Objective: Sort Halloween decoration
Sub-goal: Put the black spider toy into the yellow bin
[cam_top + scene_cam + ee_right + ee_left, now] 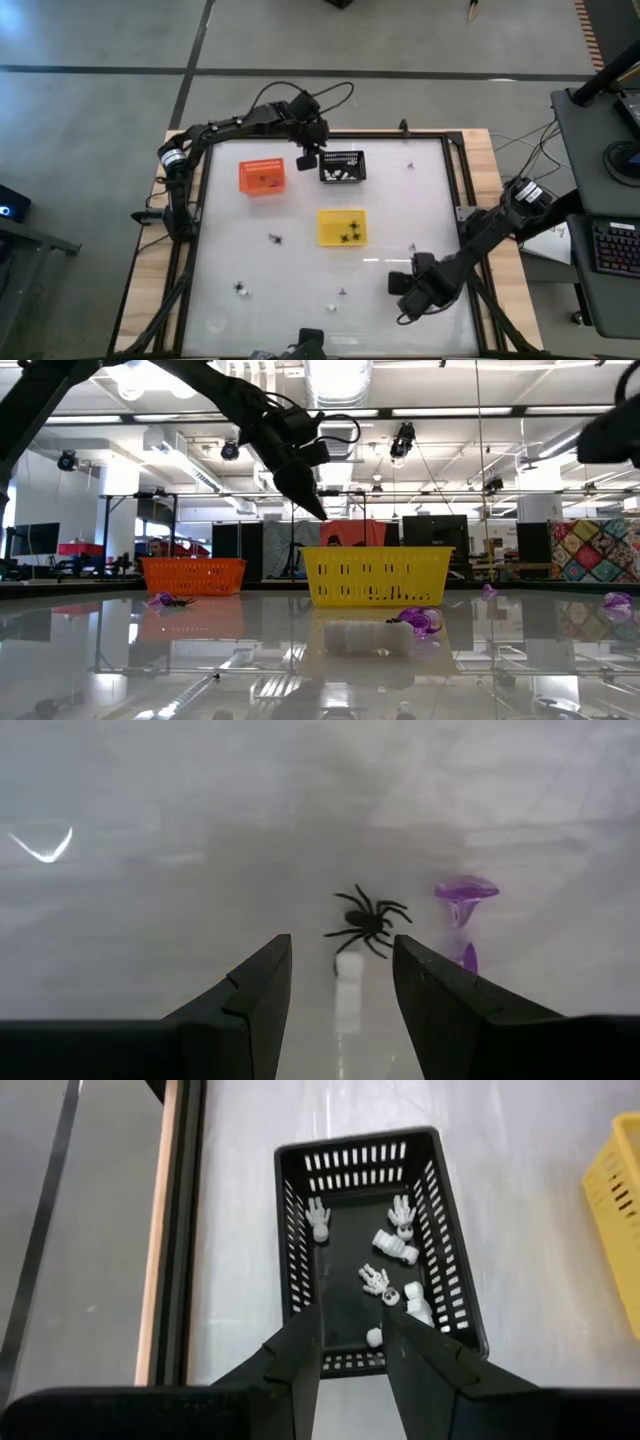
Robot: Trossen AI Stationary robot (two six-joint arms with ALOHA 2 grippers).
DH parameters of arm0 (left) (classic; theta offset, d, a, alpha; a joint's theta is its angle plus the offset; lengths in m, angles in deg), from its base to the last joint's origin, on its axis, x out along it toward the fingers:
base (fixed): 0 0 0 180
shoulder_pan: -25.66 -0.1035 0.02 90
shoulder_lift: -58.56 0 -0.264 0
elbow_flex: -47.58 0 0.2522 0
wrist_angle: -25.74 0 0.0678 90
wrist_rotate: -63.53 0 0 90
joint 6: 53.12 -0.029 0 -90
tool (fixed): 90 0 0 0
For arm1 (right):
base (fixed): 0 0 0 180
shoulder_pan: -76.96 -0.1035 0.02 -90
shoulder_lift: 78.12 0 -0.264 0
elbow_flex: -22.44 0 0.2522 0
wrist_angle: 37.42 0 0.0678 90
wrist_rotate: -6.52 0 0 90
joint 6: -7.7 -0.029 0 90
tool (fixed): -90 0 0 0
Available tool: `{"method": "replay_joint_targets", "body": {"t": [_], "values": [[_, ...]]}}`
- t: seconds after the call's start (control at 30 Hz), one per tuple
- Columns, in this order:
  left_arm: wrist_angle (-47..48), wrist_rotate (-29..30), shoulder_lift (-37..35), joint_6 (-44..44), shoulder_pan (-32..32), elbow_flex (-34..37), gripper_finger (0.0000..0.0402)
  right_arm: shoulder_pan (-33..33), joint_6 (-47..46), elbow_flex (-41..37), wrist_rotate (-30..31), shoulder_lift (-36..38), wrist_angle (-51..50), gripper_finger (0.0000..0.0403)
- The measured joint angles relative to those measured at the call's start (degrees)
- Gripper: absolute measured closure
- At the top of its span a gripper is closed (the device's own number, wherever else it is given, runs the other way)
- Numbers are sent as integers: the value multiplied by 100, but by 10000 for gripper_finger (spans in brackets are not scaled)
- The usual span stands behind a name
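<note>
Our right gripper (pixel 340 985), jaws apart, faces the black spider (pixel 367 921) dead ahead; a white piece (pixel 346 990) seems to lie between. Left gripper (pixel 350 1342), apart, hovers over the black basket (pixel 440 1230).

White glossy surface (pixel 300 270) with wooden edges carries three small slotted plastic baskets: orange one (pixel 262 176), black one (pixel 342 166) just beside it, yellow one (pixel 342 227) nearer the middle. Keyboard (pixel 615 247) on a dark desk alongside.
</note>
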Motion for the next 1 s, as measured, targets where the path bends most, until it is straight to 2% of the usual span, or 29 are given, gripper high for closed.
{"method": "replay_joint_targets", "body": {"t": [0.5, 0.67, 0.77, 1.0], "values": [[402, -3, 0, 414, 12, -118, 309, -231, 61, -947, 13, 11, 949, 239], [526, -5, 0, 432, 12, -118, 310, -229, 115, -1048, 13, 15, 1066, 244], [539, -5, 0, 432, 12, -118, 310, -229, 135, -1040, -12, 13, 1092, 265], [536, -5, 0, 429, 12, -118, 310, -227, 155, -1041, -35, 7, 1144, 346]]}}
